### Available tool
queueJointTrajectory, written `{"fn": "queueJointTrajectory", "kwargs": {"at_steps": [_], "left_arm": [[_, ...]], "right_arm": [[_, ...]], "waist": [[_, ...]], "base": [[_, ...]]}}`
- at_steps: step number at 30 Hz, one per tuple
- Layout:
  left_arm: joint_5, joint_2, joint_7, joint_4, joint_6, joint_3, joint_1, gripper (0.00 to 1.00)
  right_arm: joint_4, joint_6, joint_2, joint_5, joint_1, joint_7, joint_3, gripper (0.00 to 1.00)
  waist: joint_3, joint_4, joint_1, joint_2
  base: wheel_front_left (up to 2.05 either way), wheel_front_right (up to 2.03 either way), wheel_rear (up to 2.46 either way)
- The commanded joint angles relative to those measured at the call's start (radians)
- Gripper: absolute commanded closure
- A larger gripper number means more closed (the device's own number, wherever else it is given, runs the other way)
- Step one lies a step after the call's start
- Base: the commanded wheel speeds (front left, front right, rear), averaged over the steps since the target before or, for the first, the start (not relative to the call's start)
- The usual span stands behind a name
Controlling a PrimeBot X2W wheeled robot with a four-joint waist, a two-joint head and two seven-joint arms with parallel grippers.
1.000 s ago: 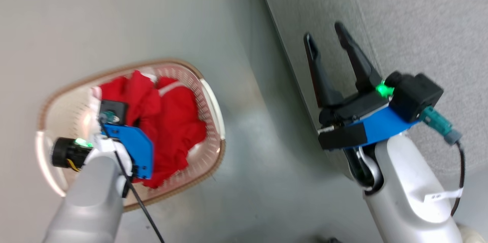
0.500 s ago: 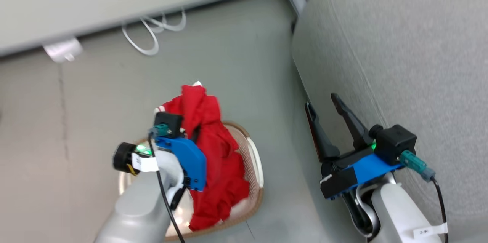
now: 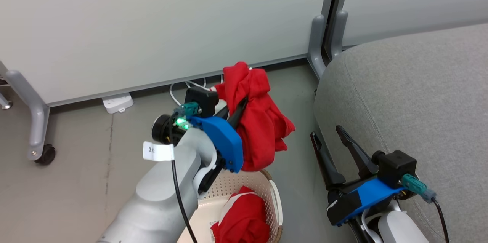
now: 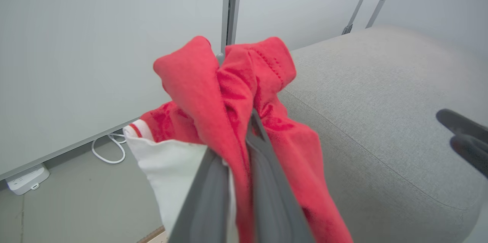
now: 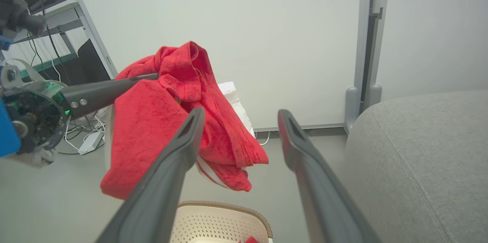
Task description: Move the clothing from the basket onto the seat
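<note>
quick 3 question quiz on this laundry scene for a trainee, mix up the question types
1. True or false: the left gripper is shut on a red garment that hangs above the basket.
2. The right gripper is: A) open and empty, B) shut on cloth, C) gripping a handle.
3. Fill in: the other red garment lies in the ____.
Key: 1 true; 2 A; 3 basket.
</note>
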State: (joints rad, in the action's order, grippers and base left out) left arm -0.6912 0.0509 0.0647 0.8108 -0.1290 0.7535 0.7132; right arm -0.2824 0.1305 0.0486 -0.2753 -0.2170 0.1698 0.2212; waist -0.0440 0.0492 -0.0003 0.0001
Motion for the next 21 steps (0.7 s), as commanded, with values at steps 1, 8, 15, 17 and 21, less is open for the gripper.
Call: {"fn": "queueJointTrajectory", "kwargs": {"at_steps": [1, 8, 15, 17, 21], "left_arm": [[-0.010, 0.000, 0.009, -0.008, -0.002, 0.006, 0.028, 1.00], [-0.062, -0.001, 0.012, -0.024, 0.006, 0.081, 0.089, 1.00], [-0.117, -0.001, 0.028, -0.016, 0.031, 0.135, 0.115, 1.00], [-0.130, 0.000, 0.032, -0.009, 0.034, 0.150, 0.115, 1.00], [-0.157, 0.000, 0.041, -0.001, 0.036, 0.174, 0.120, 1.00]], "right_arm": [[0.005, 0.000, 0.003, 0.000, 0.019, -0.002, -0.003, 0.00], [0.019, 0.000, 0.003, -0.013, 0.044, -0.016, 0.000, 0.00], [0.027, 0.000, 0.003, -0.024, 0.053, -0.018, 0.011, 0.00], [0.028, 0.000, 0.003, -0.025, 0.056, -0.018, 0.013, 0.00], [0.031, 0.000, 0.003, -0.029, 0.059, -0.022, 0.029, 0.00]], "waist": [[0.017, -0.010, 0.0003, -0.0001], [0.047, -0.004, 0.0003, -0.0001], [0.054, 0.015, 0.0003, -0.0001], [0.054, 0.020, 0.0003, -0.0001], [0.051, 0.023, 0.0003, -0.0001]], "base": [[0.00, 0.00, 0.00], [0.00, 0.00, 0.00], [0.00, 0.00, 0.00], [0.00, 0.00, 0.00], [0.00, 0.00, 0.00]]}}
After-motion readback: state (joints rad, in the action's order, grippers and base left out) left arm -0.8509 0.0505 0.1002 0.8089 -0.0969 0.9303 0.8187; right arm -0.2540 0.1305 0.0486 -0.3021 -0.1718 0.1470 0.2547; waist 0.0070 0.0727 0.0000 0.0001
